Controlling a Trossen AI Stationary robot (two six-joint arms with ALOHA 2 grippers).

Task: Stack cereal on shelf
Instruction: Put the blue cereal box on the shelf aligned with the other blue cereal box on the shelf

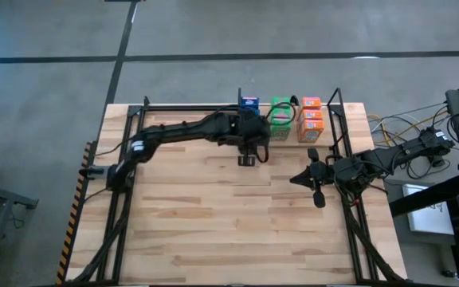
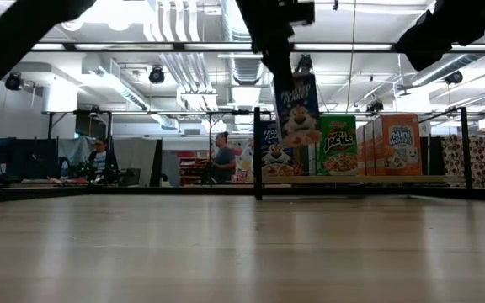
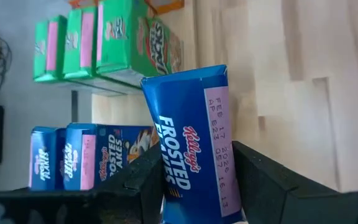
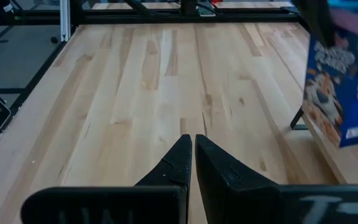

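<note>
My left gripper (image 1: 249, 151) reaches to the shelf (image 2: 411, 178) at the table's far edge and is shut on a blue cereal box (image 2: 298, 109), which hangs over the shelf's near edge. On the shelf board stand blue boxes (image 2: 271, 156) beside the black divider (image 2: 258, 151), then green boxes (image 2: 337, 145) and orange boxes (image 2: 391, 143), all upright on their bottoms. My right gripper (image 4: 192, 146) waits shut over the table's right part (image 1: 317, 179), with nothing in it. My left gripper pinches the blue box near its upper end (image 3: 194, 177) between its two fingers (image 3: 146, 180), one on each of two opposite sides. The fingers slant down from above toward the shelf. The box hangs tilted below them, printed front toward the table's near edge, clear of the table.
Black frame rails (image 1: 126, 159) run along the table's left and right sides, and black end posts (image 2: 465, 151) stand at the shelf. The wooden tabletop (image 4: 135, 93) spreads bare between the arms. People sit in the room (image 2: 222, 160) beyond the table.
</note>
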